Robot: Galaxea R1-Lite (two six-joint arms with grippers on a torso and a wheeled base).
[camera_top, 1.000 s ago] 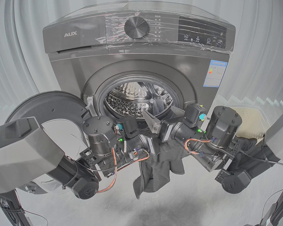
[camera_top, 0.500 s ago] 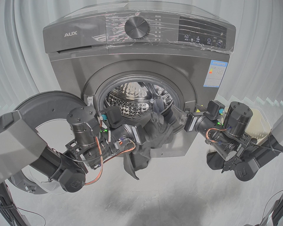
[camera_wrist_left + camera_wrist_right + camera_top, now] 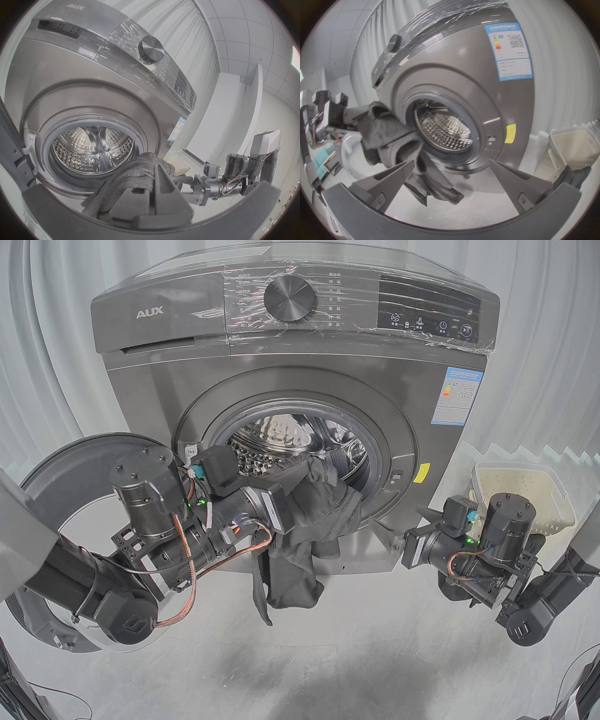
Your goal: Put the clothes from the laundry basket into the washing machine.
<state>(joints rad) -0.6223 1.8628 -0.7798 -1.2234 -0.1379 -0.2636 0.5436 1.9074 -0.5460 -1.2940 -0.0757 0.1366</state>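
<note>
A dark grey garment [image 3: 315, 509] hangs from my left gripper [image 3: 299, 480], which is shut on it right at the lower left rim of the washing machine's open drum [image 3: 290, 446]. The cloth hangs in front of the rim and dangles toward the floor. From the left wrist, the fingers [image 3: 162, 184] are clamped on the garment [image 3: 131, 176] in front of the drum [image 3: 93, 148]. My right gripper [image 3: 400, 527] is open and empty, low at the machine's right front, beside the cream laundry basket [image 3: 553, 487]. Between its spread fingers [image 3: 397, 175] I see the garment [image 3: 387, 134].
The round machine door [image 3: 94, 471] stands swung open on the left, behind my left arm. A dark cloth [image 3: 575, 176] lies at the foot of the basket [image 3: 575, 150]. Pale curtains close off both sides. Bare floor lies in front of the machine.
My right gripper drew back down to the right, toward the basket. My left gripper carried the garment up and left to the drum's rim.
</note>
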